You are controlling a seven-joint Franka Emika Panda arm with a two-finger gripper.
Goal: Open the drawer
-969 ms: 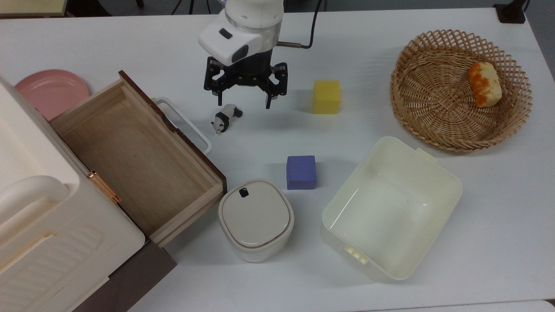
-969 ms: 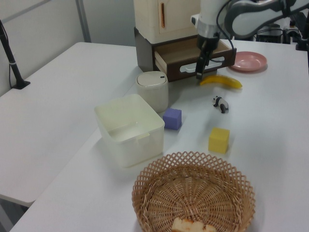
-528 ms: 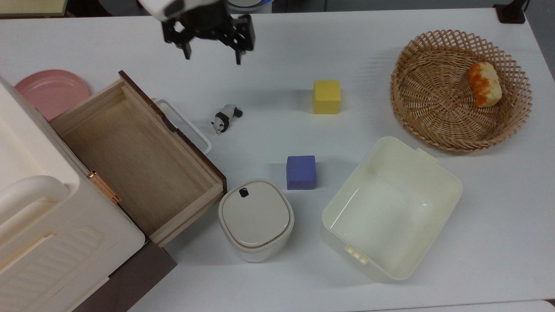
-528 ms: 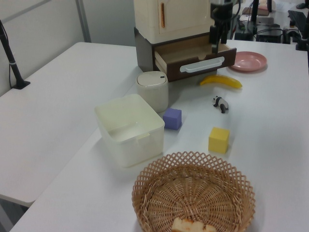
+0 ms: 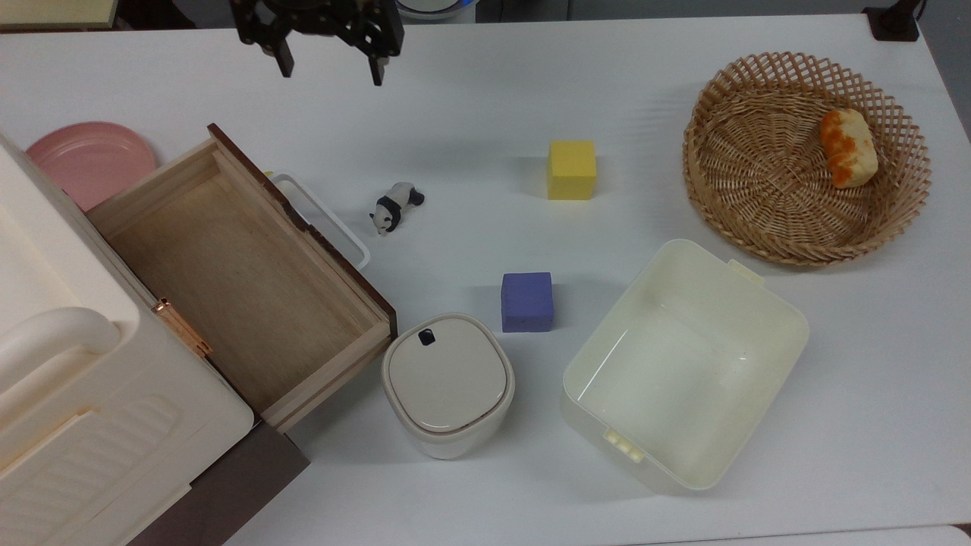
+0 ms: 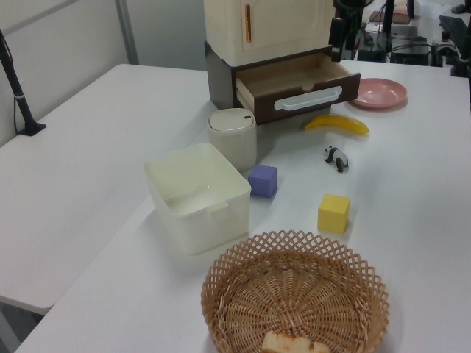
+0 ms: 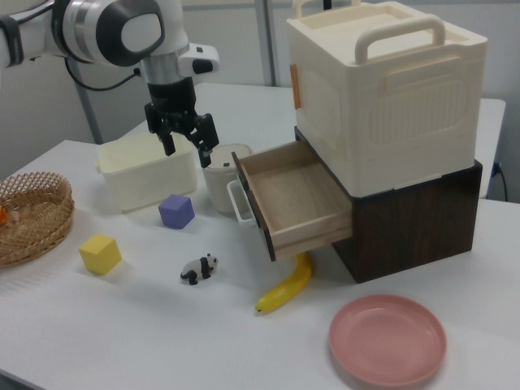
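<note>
White tabletop fills my screens, smooth and matte. My pincer (image 5: 328, 67) hangs high at the top view's upper edge, fingers spread apart and grasping nothing.

Below it and toward the top view's left, the drawer (image 5: 250, 280) stands pulled well out of its dark brown base. It is a long rectangular box, pale raw plywood inside, with nothing in it. Its front panel is dark brown, and the white loop handle (image 5: 322, 218) on it sits well apart from my pincer.

A second ago my pincer hovered low, just above the panda (image 5: 394, 206) and near the handle. Half a second ago it was already higher and farther back. Now it has lifted away further. I judge the pull finished and the arm retreating; the task looks done.

Above the drawer sits a cream plastic cabinet (image 7: 386, 97), ribbed on its side, with a moulded handle on top.

Farther from my pincer:
- A banana (image 7: 288, 286), curved and yellow, lies under the drawer's front in the right view.
- A pink plate (image 5: 87, 159), round and glossy.
- A lidded cream pot (image 5: 446, 383), rounded square.
- A purple cube (image 5: 526, 301) and a yellow cube (image 5: 571, 169).
- An open cream plastic tub (image 5: 683, 364).
- A wicker basket (image 5: 804, 155), open weave, holding a bread roll (image 5: 848, 146).
</note>
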